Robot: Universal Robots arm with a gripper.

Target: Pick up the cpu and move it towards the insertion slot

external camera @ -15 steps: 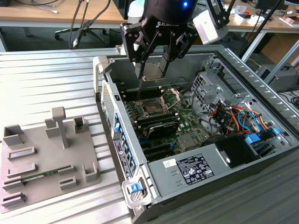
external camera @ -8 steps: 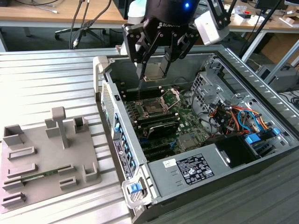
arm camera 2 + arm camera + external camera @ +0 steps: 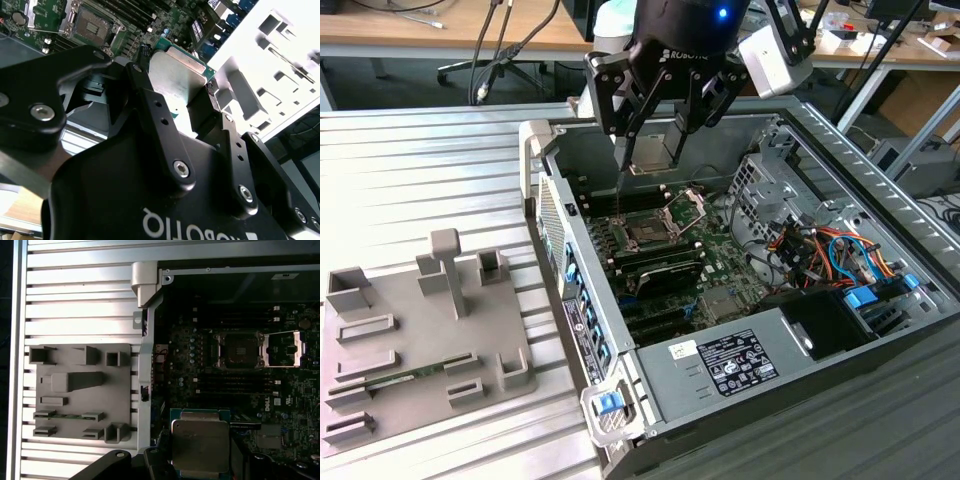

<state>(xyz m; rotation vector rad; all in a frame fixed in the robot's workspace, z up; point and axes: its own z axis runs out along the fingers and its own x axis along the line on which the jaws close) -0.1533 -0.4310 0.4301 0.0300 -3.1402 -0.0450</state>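
Observation:
The cpu (image 3: 655, 148) is a flat square chip with a silvery top, hanging above the open computer case. My gripper (image 3: 655, 158) is shut on it, one black finger on each side edge. In the second wrist view the cpu (image 3: 176, 75) sits between the fingers (image 3: 206, 102). The insertion slot (image 3: 645, 232) is a dark square socket on the motherboard, below and slightly in front of the held chip, with its metal bracket (image 3: 688, 208) swung open. In the first wrist view the cpu (image 3: 200, 442) is apart from the insertion slot (image 3: 237, 350).
A grey plastic tray (image 3: 420, 340) with recesses and posts lies on the ribbed table at the exterior view's left. The case walls (image 3: 552, 215) surround the board. Black memory slots (image 3: 665, 268), cables (image 3: 820, 250) and a power supply (image 3: 730, 360) are inside the case.

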